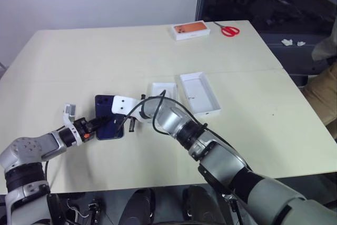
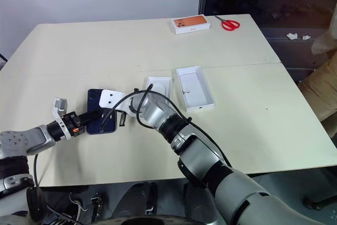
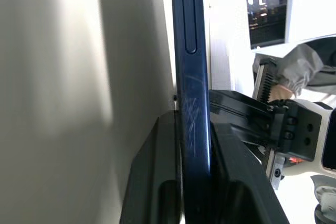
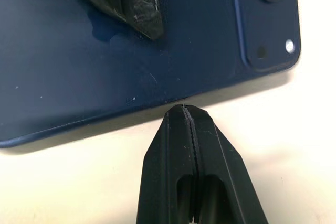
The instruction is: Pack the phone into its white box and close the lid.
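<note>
L claw (image 1: 105,126) clamped on the phone (image 1: 105,106), one finger above & one below its left edge; phone lies dark-blue on the bench (image 1: 79,61), camera corner at far end. R claw (image 4: 185,109) pressed together, tips at phone's long edge on the bench. Just right of the arms: thin white tray (image 1: 163,90), then the white box (image 1: 199,94), open, a small gap from it. Far edge: orange-faced box (image 1: 191,30) w/ red scissors (image 1: 229,30) beside.

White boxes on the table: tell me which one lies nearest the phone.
The thin white tray, just right of the phone. The white box sits beyond the tray; the orange-faced box lies at the far edge.
</note>
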`<control>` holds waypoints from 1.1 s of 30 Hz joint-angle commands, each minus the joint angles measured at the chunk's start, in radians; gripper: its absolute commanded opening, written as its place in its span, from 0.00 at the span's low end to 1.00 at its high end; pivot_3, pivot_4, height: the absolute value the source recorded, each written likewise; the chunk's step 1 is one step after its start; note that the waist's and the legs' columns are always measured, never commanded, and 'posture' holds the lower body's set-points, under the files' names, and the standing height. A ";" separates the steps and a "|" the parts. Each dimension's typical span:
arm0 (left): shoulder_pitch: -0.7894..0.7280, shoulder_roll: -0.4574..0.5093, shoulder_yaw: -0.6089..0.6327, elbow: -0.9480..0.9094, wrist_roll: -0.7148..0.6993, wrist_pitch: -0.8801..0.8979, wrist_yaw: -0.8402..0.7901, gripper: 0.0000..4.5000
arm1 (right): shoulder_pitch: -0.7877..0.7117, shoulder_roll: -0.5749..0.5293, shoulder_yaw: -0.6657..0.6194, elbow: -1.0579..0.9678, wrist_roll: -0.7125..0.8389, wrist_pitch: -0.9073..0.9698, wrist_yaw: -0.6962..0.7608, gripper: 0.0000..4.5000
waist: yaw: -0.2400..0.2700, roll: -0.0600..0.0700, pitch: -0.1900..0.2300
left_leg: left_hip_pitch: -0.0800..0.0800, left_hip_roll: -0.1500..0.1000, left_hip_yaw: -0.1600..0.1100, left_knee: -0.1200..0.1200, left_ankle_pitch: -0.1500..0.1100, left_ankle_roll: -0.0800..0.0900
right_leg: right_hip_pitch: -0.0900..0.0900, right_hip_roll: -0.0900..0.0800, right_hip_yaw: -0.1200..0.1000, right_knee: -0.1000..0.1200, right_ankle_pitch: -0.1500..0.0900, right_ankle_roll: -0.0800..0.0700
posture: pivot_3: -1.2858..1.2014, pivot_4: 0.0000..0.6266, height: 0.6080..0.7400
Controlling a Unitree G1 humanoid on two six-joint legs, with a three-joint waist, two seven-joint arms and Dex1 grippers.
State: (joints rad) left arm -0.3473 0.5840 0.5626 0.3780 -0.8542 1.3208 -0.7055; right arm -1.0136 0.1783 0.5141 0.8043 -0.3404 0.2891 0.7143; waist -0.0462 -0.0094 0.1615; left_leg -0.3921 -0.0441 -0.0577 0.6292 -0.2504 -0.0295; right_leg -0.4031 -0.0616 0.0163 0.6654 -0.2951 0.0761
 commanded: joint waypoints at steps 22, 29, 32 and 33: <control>0.035 -0.041 0.073 0.022 -0.079 0.010 0.051 0.00 | 0.037 -0.098 -0.221 -0.391 0.252 0.127 0.068 0.00 | 0.002 0.000 0.000 | -0.001 0.002 0.000 -0.001 0.001 -0.001 | 0.000 0.001 0.000 -0.001 0.000 0.000 | 0.52 0.24 1.00; 0.035 -0.064 0.151 0.003 -0.181 0.055 0.041 0.00 | 0.156 -0.211 -0.359 -0.659 0.504 0.312 0.195 0.00 | 0.003 -0.001 0.001 | -0.004 0.002 0.000 -0.001 0.001 -0.001 | 0.001 0.001 0.000 -0.001 0.000 0.000 | 0.52 0.24 1.00; 0.024 -0.055 0.174 0.014 -0.214 0.092 0.053 0.00 | 0.205 -0.290 -0.373 -0.764 0.579 0.392 0.243 0.19 | 0.005 -0.001 0.001 | -0.007 0.002 0.000 0.000 0.000 -0.001 | -0.001 0.001 0.000 -0.002 0.000 0.000 | 0.52 0.24 1.00; 0.022 -0.051 0.182 0.018 -0.225 0.104 0.052 0.00 | 0.226 -0.332 -0.361 -0.808 0.592 0.412 0.265 0.31 | 0.004 -0.002 0.001 | -0.008 0.002 0.000 0.000 0.000 -0.001 | -0.002 0.001 0.000 -0.002 0.000 0.000 | 0.52 0.24 1.00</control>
State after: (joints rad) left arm -0.3197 0.5240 0.7198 0.3981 -1.0337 1.3995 -0.6461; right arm -0.7901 -0.1307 0.1614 0.0811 0.2045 0.6742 0.9483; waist -0.0417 -0.0110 0.1622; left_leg -0.4019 -0.0425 -0.0579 0.6300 -0.2499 -0.0301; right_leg -0.4068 -0.0610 0.0161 0.6639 -0.2952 0.0760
